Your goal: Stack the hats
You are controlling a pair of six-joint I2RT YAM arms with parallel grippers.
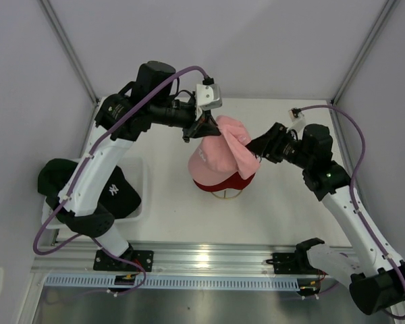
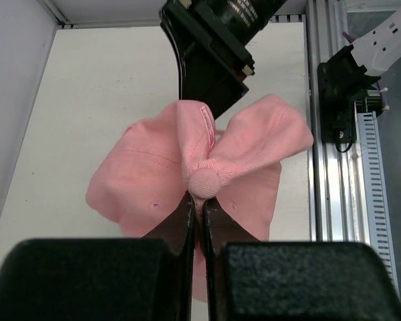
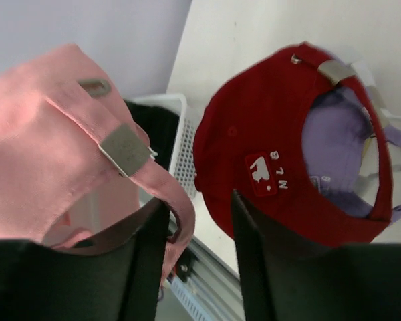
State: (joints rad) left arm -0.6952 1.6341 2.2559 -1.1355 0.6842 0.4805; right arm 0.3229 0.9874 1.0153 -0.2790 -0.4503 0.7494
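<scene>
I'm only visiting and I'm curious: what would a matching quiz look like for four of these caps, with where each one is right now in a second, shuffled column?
Caps
1. pink cap
2. red cap
3. black cap
4. lavender cap

Places
A. nested inside the red cap
B. lying in the white tray
C. pinched at its top button by the left gripper
D. on the wire stand, under the pink cap

Pairs: 1-C, 2-D, 3-B, 4-A

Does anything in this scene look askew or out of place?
Yes. The pink fabric cap hangs crumpled and tilted over the red fabric cap, its crown pinched by the shut left gripper, so it is not seated squarely.
</scene>
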